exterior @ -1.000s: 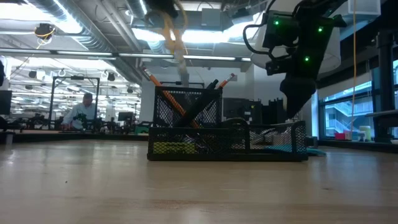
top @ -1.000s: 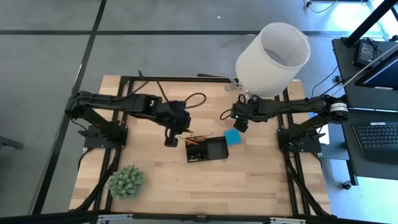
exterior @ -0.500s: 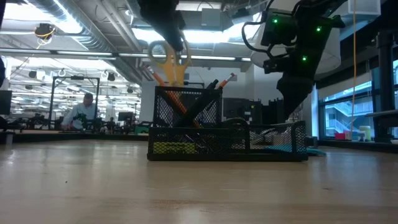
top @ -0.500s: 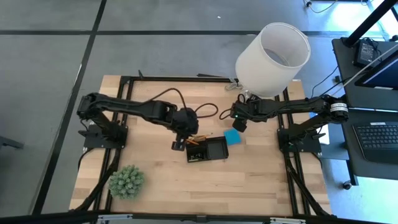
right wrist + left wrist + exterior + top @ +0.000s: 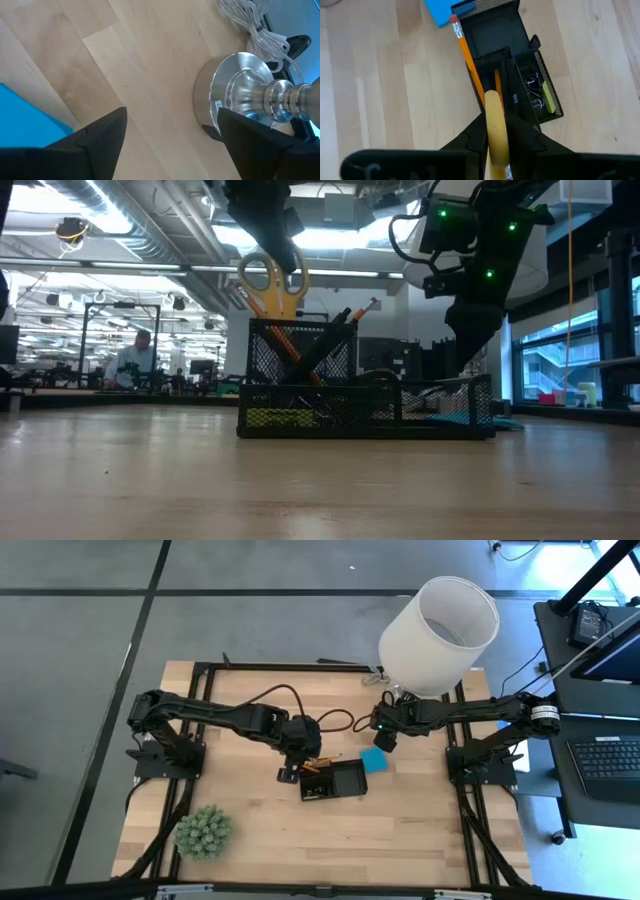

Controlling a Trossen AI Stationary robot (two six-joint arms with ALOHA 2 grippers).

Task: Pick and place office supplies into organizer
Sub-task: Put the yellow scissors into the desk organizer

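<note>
Since a second ago the left gripper (image 5: 268, 242) has come down above the organizer (image 5: 333, 780) to hang directly over its tall pen cell, its fingers clamped on the yellow-handled scissors (image 5: 272, 280), blades pointing down among the pencils (image 5: 468, 55) and pens. The right gripper (image 5: 170, 145), fingers wide apart and empty, waits above the blue pad (image 5: 375, 761) just beside the organizer. Recommended: lower straight down, keep the blades clear of the mesh rim, and let go only once the tips are well inside, lest the scissors tip out.
</note>
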